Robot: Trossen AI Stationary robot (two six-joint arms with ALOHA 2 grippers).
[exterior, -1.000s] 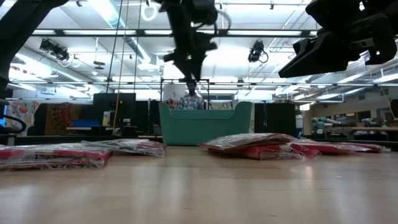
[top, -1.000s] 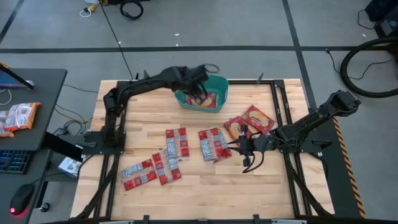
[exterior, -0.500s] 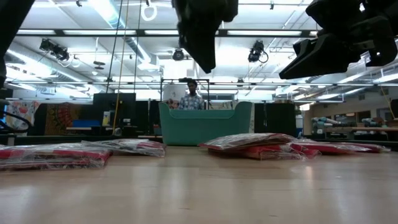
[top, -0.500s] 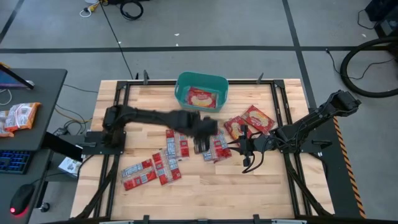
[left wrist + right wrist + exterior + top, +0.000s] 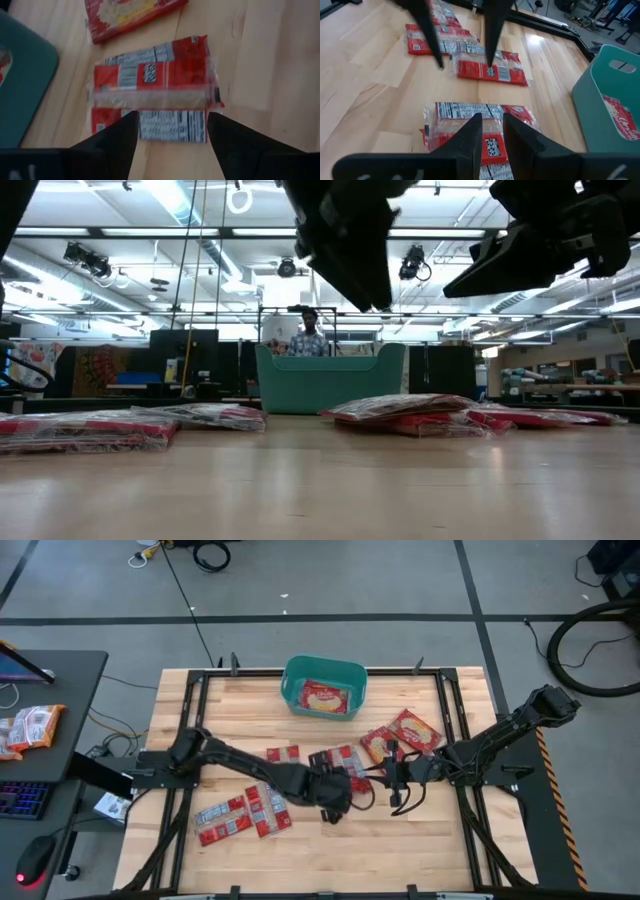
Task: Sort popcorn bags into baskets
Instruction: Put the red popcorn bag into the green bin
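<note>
Even overhead ceiling light, soft shadows, motion blur in left wrist view.

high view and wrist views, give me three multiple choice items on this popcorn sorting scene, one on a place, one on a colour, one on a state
1. Where does the teal basket stand?
A. at the table's far edge, near the middle
B. on the floor
C. beside the right arm's base

2. What colour are the popcorn bags on the table?
A. blue
B. mainly red with white-grey print
C. plain green

3. How is the left gripper?
A. shut on a bag
B. open above a bag, holding nothing
C. inside the basket

Answers: 1 A, the high view shows the basket at the far edge with one bag in it. 2 B, every view shows red packets with pale print. 3 B, the left wrist view shows the fingers spread apart over a flat bag, not touching it. The right gripper waits over the table by the squarish bags.
</note>
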